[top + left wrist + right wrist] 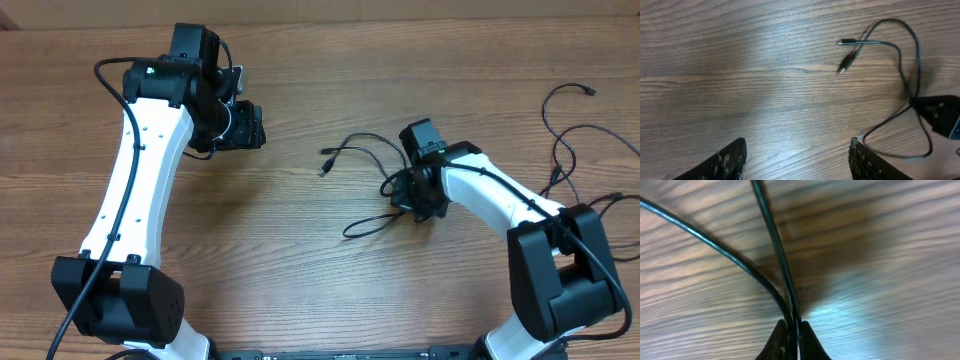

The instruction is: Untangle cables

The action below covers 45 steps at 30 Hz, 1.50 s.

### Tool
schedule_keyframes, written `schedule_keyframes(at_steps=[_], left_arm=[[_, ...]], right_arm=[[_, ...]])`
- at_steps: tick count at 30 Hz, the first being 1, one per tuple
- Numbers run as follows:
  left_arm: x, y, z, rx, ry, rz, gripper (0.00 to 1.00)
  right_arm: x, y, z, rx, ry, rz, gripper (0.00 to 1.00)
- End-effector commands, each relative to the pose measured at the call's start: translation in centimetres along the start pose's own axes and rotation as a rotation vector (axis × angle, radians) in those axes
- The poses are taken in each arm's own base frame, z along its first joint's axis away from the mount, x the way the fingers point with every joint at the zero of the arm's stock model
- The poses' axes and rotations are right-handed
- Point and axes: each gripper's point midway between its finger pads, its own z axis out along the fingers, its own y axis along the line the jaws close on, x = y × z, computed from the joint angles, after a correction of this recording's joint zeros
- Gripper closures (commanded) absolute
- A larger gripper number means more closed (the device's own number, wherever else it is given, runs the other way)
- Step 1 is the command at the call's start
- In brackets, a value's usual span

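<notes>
A thin black cable (362, 143) with two plug ends lies in loops at the middle of the wooden table. My right gripper (412, 200) is shut on two strands of it, which run up between the fingertips in the right wrist view (790, 330). The same cable shows in the left wrist view (900, 55), with its plugs (847, 60) pointing left. My left gripper (797, 160) is open and empty above bare table, left of centre in the overhead view (245, 125). Another thin black cable (565, 140) lies at the far right.
The table is wood-grained. The right gripper's body shows at the right edge of the left wrist view (940, 112). The right arm's elbow hangs over part of the far-right cable.
</notes>
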Motion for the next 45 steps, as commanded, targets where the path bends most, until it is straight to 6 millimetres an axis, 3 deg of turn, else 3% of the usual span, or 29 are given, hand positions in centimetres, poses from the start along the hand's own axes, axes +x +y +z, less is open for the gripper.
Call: schedule_keyframes(at_steps=[1, 5, 6, 9, 11, 12, 18, 22, 24, 25, 26, 28, 29, 31, 34, 36, 40, 45], left_arm=[[0.0, -0.6, -1.1, 0.009, -0.029, 0.005, 0.35], [0.0, -0.6, -1.1, 0.008, -0.029, 0.004, 0.35], [0.0, -0.6, -1.1, 0.008, -0.029, 0.005, 0.35], [0.0, -0.6, -1.1, 0.008, -0.029, 0.005, 0.35], [0.0, -0.6, -1.1, 0.009, -0.029, 0.004, 0.35], [0.0, -0.6, -1.1, 0.008, -0.029, 0.005, 0.35], [0.0, -0.6, -1.1, 0.009, -0.029, 0.004, 0.36], [0.0, -0.6, -1.1, 0.008, -0.029, 0.005, 0.36], [0.0, -0.6, -1.1, 0.009, -0.029, -0.004, 0.36], [0.0, -0.6, -1.1, 0.009, -0.029, -0.008, 0.36], [0.0, -0.6, -1.1, 0.009, -0.029, -0.01, 0.35], [0.0, -0.6, -1.1, 0.009, -0.029, -0.01, 0.29], [0.0, -0.6, -1.1, 0.008, -0.03, -0.01, 0.25], [-0.5, -0.7, -1.2, 0.012, -0.05, -0.004, 0.2], [-1.8, -0.9, -1.3, 0.021, -0.103, 0.013, 0.16], [-2.7, -1.1, -1.4, 0.025, -0.14, 0.042, 0.11], [-3.9, 0.0, -1.6, -0.046, -0.193, 0.045, 0.0], [-3.2, 3.4, -1.9, -0.226, -0.183, -0.063, 0.0]], right_arm=[[-6.1, -1.6, -6.2, 0.065, -0.241, 0.062, 0.96], [-10.7, -4.5, -13.8, 0.074, -0.389, 0.105, 0.96], [-12.3, -6.4, -16.7, 0.097, -0.448, 0.141, 0.96], [-15.2, -11.1, -22.6, 0.152, -0.57, 0.237, 0.96], [-16.4, -13.5, -25.1, 0.167, -0.621, 0.268, 0.96], [-17.0, -15.8, -26.7, 0.184, -0.655, 0.298, 0.96], [-16.7, -26.3, -28.8, 0.286, -0.694, 0.545, 0.96], [-16.4, -29.0, -28.8, 0.243, -0.689, 0.608, 0.96], [-16.4, -29.4, -28.7, 0.222, -0.685, 0.618, 0.96], [-16.4, -29.3, -28.6, 0.218, -0.682, 0.617, 0.96], [-16.4, -29.3, -28.5, 0.212, -0.679, 0.616, 0.89], [-16.6, -27.7, -28.0, 0.129, -0.654, 0.582, 0.32], [-16.9, -25.8, -27.6, 0.039, -0.632, 0.506, 0.19], [-17.1, -20.1, -27.4, -0.208, -0.584, 0.28, 0.07], [-16.1, -14.1, -27.8, -0.418, -0.536, 0.064, 0.0], [-15.2, -11.3, -27.4, -0.445, -0.503, -0.036, 0.0], [-13.5, -7.0, -26.1, -0.419, -0.443, -0.206, 0.0], [-11.1, -3.3, -22.7, -0.33, -0.346, -0.326, 0.0]])
